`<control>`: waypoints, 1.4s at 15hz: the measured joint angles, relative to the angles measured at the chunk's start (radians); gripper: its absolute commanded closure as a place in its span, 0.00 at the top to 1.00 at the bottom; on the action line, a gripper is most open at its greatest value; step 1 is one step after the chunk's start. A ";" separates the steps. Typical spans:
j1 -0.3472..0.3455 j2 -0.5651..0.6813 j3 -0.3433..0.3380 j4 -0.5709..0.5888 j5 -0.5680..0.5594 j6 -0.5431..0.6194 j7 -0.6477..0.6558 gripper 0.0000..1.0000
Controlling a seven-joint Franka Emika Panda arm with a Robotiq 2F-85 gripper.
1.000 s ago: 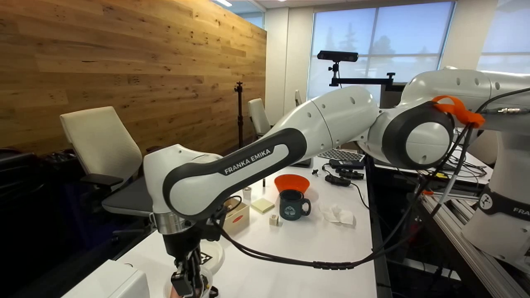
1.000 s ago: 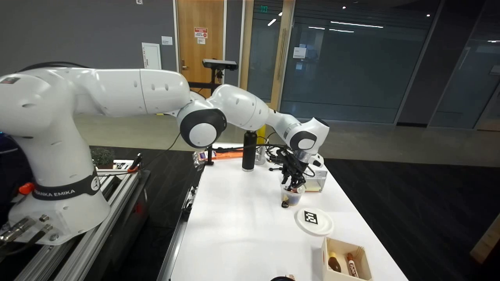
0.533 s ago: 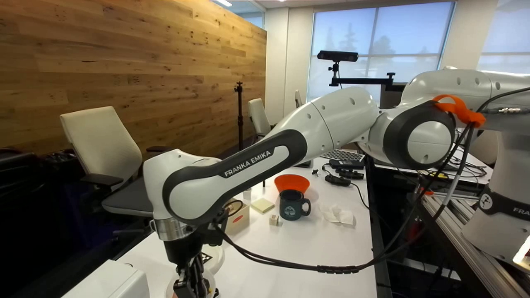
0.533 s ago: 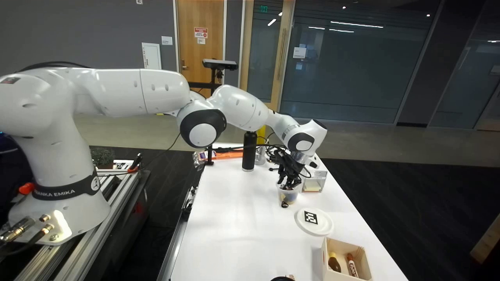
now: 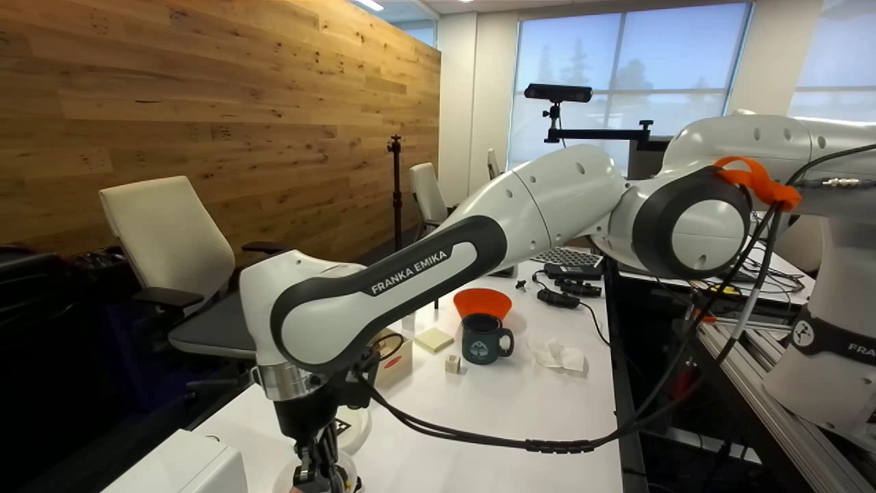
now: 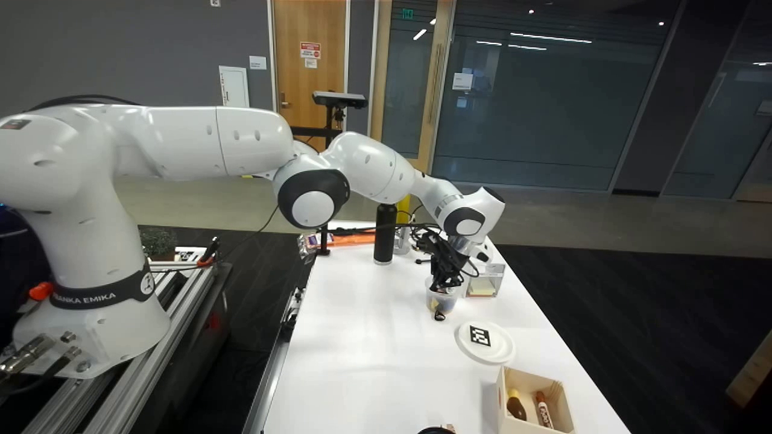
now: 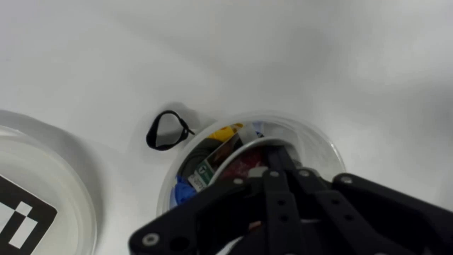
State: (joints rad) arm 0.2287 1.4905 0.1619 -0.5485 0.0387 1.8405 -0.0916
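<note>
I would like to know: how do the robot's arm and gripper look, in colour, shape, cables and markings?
The arm is glossy white and rounded, with black bands around round joint caps, and "FRANKA EMIKA" lettered on a black stripe. A silver ring leads to the black gripper, whose slim linked parts carry screws. Black cables run outside, partly bundled; an orange strap sits near one cap.

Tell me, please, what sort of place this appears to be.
Probably an office, perhaps doubling as a robotics lab: a pale-backed office chair stands by a white table, a glass wall shows in an exterior view, and a robot arm reaches over that table.
</note>
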 measured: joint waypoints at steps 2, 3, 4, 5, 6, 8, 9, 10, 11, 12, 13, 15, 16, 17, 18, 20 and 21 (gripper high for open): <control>-0.004 0.000 0.000 0.002 0.000 0.000 0.000 0.26; -0.006 -0.001 0.000 0.002 0.000 0.000 0.000 0.27; -0.007 -0.001 -0.001 0.003 0.000 0.000 0.000 0.33; -0.008 -0.001 -0.001 0.003 0.000 0.000 0.000 0.40; -0.008 -0.001 -0.001 0.003 0.000 0.000 0.000 0.47; -0.008 -0.001 -0.001 0.003 0.000 0.000 0.000 0.60; -0.008 -0.002 -0.001 0.003 0.000 0.000 -0.001 0.68; -0.008 -0.003 -0.001 0.004 0.000 0.000 -0.002 0.74; -0.008 -0.004 -0.001 0.004 0.000 0.000 -0.003 0.81; -0.008 -0.006 -0.001 0.004 0.000 0.000 -0.004 0.88; -0.008 -0.006 -0.001 0.004 0.000 0.000 -0.005 0.96; -0.008 -0.006 -0.001 0.005 0.000 0.000 -0.006 1.00; -0.008 -0.006 -0.001 0.005 0.000 0.000 -0.008 1.00; -0.008 -0.006 -0.001 0.004 0.000 0.000 -0.009 1.00; -0.007 -0.006 -0.001 0.004 0.000 0.000 -0.011 1.00; -0.006 -0.006 -0.001 0.002 0.000 0.000 -0.014 0.73; -0.006 -0.005 0.000 0.001 0.000 0.000 -0.015 0.71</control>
State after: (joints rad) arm 0.2224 1.4852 0.1616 -0.5471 0.0387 1.8405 -0.1065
